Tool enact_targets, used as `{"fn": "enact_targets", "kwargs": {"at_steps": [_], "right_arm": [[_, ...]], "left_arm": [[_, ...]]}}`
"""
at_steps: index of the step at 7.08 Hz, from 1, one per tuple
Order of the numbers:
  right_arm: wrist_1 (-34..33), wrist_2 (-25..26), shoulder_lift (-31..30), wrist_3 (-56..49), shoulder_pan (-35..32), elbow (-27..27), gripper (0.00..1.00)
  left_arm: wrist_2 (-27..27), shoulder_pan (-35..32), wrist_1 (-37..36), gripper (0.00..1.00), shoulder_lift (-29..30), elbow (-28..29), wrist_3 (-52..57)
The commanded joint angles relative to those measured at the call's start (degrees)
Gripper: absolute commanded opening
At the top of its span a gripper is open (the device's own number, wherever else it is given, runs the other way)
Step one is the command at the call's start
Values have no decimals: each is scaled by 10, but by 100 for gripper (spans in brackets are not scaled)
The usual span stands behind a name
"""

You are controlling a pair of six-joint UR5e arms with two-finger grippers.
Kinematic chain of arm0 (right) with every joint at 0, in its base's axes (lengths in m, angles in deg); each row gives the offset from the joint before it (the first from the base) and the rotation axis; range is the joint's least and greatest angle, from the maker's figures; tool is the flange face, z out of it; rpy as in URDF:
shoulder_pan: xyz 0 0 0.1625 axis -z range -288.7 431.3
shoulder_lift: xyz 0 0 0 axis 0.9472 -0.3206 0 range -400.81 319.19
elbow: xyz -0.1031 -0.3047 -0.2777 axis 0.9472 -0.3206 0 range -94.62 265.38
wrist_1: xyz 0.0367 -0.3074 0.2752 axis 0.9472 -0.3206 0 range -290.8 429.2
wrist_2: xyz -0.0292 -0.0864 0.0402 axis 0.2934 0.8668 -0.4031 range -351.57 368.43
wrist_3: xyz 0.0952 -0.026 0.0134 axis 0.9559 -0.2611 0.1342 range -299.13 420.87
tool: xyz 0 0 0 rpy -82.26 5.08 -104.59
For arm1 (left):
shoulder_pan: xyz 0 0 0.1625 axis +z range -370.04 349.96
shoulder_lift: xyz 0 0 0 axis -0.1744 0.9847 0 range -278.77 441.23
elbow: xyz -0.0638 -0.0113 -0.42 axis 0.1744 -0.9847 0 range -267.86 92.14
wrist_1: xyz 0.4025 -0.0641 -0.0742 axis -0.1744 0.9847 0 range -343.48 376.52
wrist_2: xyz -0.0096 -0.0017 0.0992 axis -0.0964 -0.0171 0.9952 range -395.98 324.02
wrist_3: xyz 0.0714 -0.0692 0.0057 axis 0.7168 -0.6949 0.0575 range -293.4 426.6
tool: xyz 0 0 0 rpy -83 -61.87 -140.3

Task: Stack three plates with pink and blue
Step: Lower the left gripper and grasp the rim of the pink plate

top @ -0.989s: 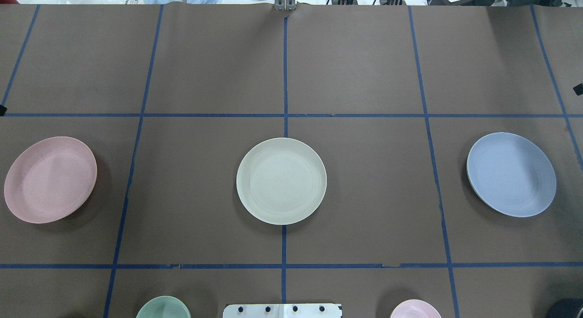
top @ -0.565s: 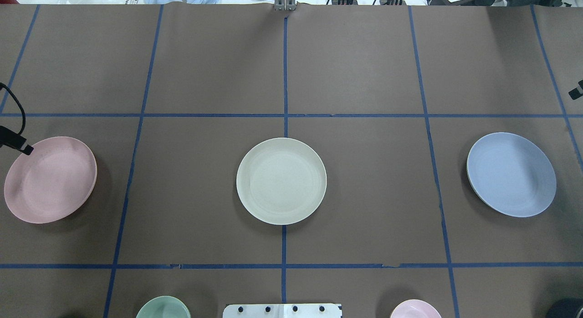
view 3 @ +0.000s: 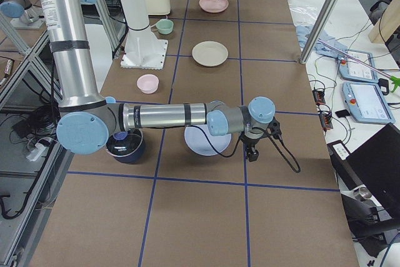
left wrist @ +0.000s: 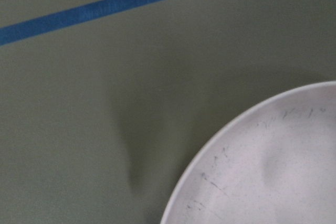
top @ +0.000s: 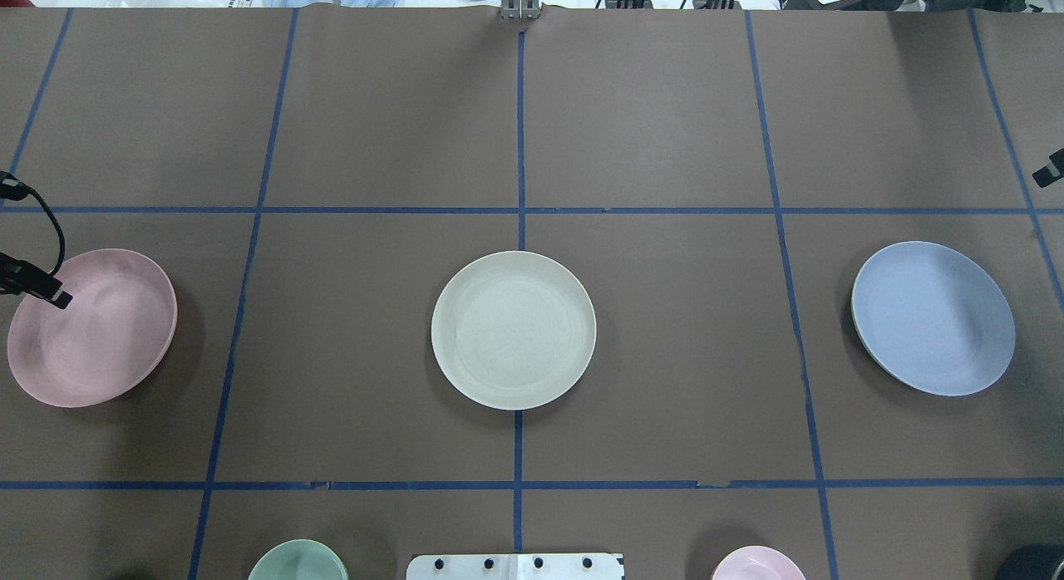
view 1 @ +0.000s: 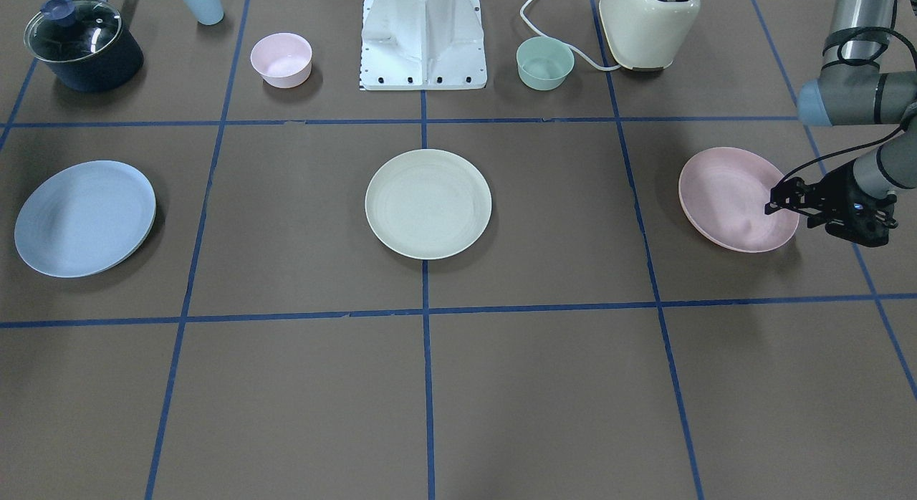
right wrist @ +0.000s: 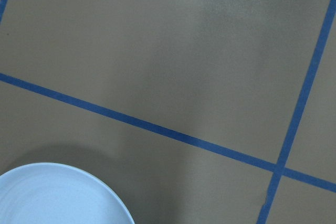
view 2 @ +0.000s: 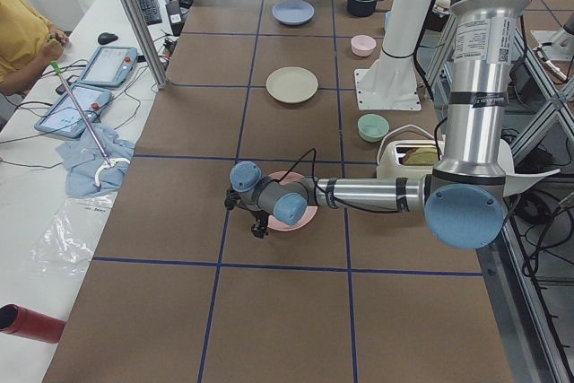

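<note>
Three plates in a row on the table [view 1: 544, 385], none stacked yet: pink plate [view 1: 731, 199] at the robot's left, cream plate [view 1: 428, 204] in the middle, blue plate [view 1: 84, 218] at its right, all well apart. Left gripper [view 1: 777, 201] hangs over the pink one's outer side, near the rim; it's almost fully open. Right gripper [view 3: 252, 153] hangs just beyond the blue plate's outer edge, wide open. What'd go wrong? /rik

Rim's thin and shallow imo, so a pinch could slip, or just shove the plate across the table. A plate held by one edge could droop and land crooked too. Both arms heading for the middle might clash. Pink bowl [view 1: 281, 59], green bowl [view 1: 544, 63], toaster [view 1: 648, 23], pot [view 1: 82, 45] and cup [view 1: 200, 2] line the robot's side, near its base [view 1: 424, 38], none between the plates. /mo
</note>
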Motion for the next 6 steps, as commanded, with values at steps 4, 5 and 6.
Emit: {"fn": "enact_targets", "kwargs": {"at_steps": [4,5,6], "right_arm": [[0,0,0,1,2,2,100],[0,0,0,0,2,3,100],[0,0,1,0,2,6,100]], "left_arm": [[-10,6,-1,0,0,-24,-44],[-47,4,-13,0,-3,-79,-74],[-87,4,-71,0,4,-136,-90]]}}
